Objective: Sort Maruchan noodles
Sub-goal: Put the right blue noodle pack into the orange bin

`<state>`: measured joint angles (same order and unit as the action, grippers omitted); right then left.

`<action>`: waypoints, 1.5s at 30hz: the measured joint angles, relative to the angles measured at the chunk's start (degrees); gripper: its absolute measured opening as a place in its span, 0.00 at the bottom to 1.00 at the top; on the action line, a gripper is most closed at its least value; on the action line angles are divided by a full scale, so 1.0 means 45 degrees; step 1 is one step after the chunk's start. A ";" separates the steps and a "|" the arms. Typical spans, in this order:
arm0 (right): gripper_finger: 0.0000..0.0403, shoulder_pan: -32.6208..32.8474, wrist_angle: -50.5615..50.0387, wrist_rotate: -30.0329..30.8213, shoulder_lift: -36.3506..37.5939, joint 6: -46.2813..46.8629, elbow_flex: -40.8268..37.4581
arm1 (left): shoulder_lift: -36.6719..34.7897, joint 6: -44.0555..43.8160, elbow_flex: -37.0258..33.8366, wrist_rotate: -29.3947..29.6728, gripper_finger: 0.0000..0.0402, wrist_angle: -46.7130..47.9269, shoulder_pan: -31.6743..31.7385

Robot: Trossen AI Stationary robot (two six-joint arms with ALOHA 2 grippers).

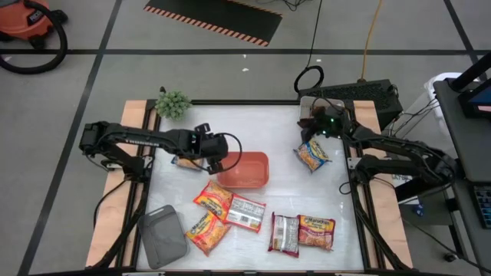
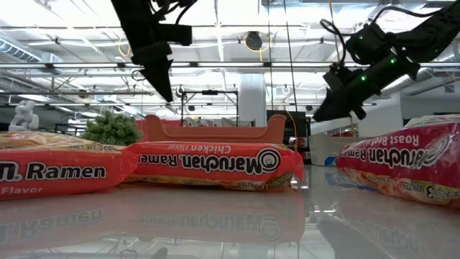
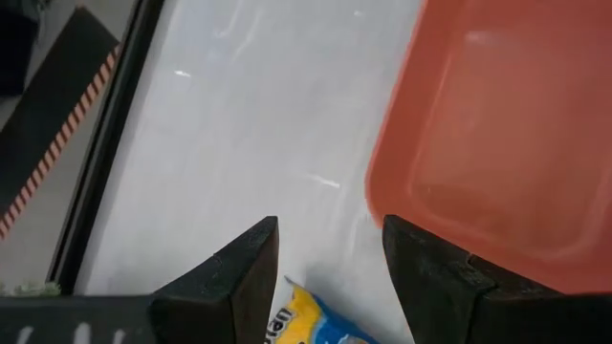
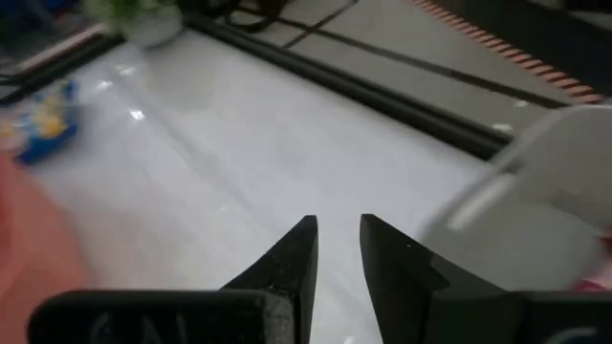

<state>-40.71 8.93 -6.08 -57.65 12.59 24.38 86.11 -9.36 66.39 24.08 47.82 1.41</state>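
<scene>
Left gripper (image 1: 217, 162) is hovering with jaws spread, empty, by one red tray (image 1: 249, 170). Five noodle packets (image 1: 213, 198) are lying near — a sixth (image 1: 313, 155) right, under the right gripper (image 1: 310, 130), narrowly parted, empty.

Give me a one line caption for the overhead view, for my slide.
Left gripper open beside the red tray, right gripper nearly closed above a noodle packet, five packets along the table's near edge.
</scene>
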 joint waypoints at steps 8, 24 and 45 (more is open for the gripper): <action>0.19 0.2141 -0.3483 0.0073 -0.0005 0.0100 0.2247 | 0.0000 -0.0137 0.0000 -0.0010 0.49 -0.0686 0.0219; 0.19 0.6990 -0.6947 0.4038 -0.1576 0.0641 0.5102 | 0.0000 0.0307 0.0000 -0.0039 0.49 -0.1680 0.0209; 0.65 0.6823 -0.8330 0.6079 -0.6865 -0.0682 0.5935 | 0.0005 0.2151 0.0000 -0.0034 0.49 -0.3287 0.0374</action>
<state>-10.01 -28.56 21.28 -88.54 9.52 51.09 86.13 0.32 66.39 23.92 33.03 3.09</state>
